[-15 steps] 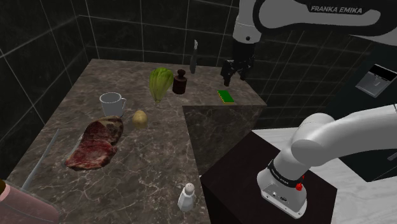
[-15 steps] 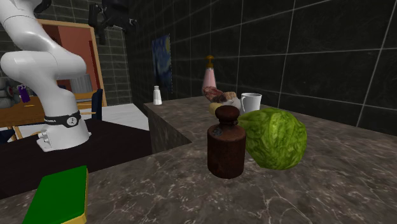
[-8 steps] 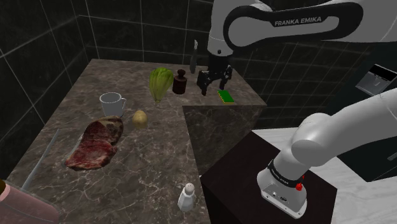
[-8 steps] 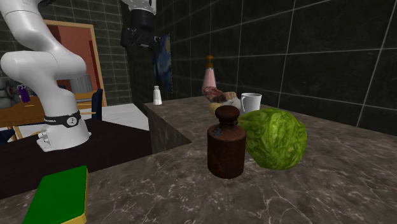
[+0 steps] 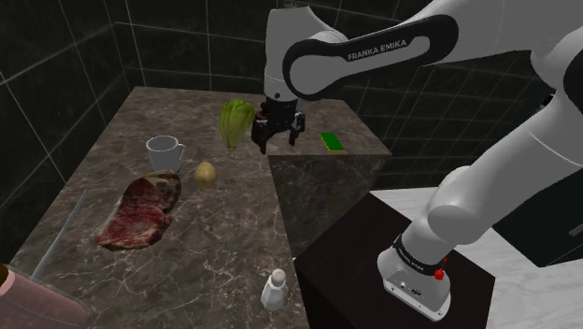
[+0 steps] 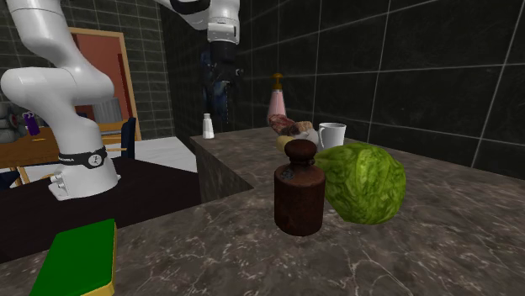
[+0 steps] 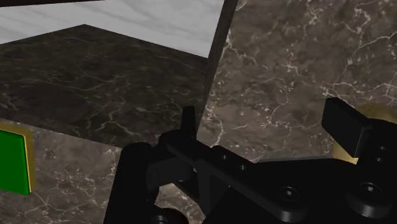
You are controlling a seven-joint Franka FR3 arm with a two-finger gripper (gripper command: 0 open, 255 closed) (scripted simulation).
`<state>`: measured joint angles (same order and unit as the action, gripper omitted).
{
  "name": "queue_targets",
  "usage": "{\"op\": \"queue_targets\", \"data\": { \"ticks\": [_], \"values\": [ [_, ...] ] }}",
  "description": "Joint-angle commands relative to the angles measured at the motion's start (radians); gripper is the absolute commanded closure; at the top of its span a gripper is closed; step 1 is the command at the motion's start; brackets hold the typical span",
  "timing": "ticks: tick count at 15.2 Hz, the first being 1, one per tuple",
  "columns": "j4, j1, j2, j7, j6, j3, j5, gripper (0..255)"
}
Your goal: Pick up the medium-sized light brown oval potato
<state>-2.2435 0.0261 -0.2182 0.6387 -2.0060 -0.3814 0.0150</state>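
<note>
Moved: since half a second ago the arm (image 5: 374, 51) has swung further toward the shoulder view's left. The gripper (image 5: 277, 142) has left the place over the green sponge (image 5: 331, 141) and now hangs above the inner corner of the counter (image 5: 234, 224). The things on the counter lie as before.
Gripper state: released. The two black fingers stand apart with nothing between them, as the wrist view (image 7: 266, 124) also shows.
Gripper height: above the counter, not touching it.
Potato: the light brown oval potato (image 5: 205, 173) lies on the dark marble counter, untouched. It is just beside the white mug (image 5: 164, 151) and near the upper end of the raw steak (image 5: 140, 210).
Potato and gripper: well apart; the potato is toward the shoulder view's left of the gripper and lower in that picture.
Lettuce: the green lettuce (image 5: 234, 121) lies just beside the gripper, on its left in the shoulder view.
Second exterior view: a rusty brown iron weight (image 6: 299, 189) stands upright, touching or almost touching the lettuce.
Salt shaker: the white shaker (image 5: 273, 290) stands near the counter's edge, close to the dark stand (image 5: 346, 252).
Wrist view: a pale yellowish shape is half hidden behind one finger; I cannot tell what it is.
</note>
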Motion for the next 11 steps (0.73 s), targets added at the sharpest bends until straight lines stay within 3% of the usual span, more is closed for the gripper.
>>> {"op": "queue_targets", "data": {
  "ticks": [1, 6, 11],
  "values": [
    [0.04, 0.0, 0.074, 0.05, -0.034, -0.022, -0.022, 0],
    [0.167, 0.017, 0.272, 0.182, -0.094, -0.061, -0.107, 0],
    [0.331, 0.066, 0.477, 0.303, -0.118, -0.063, -0.206, 0]
  ]
}}
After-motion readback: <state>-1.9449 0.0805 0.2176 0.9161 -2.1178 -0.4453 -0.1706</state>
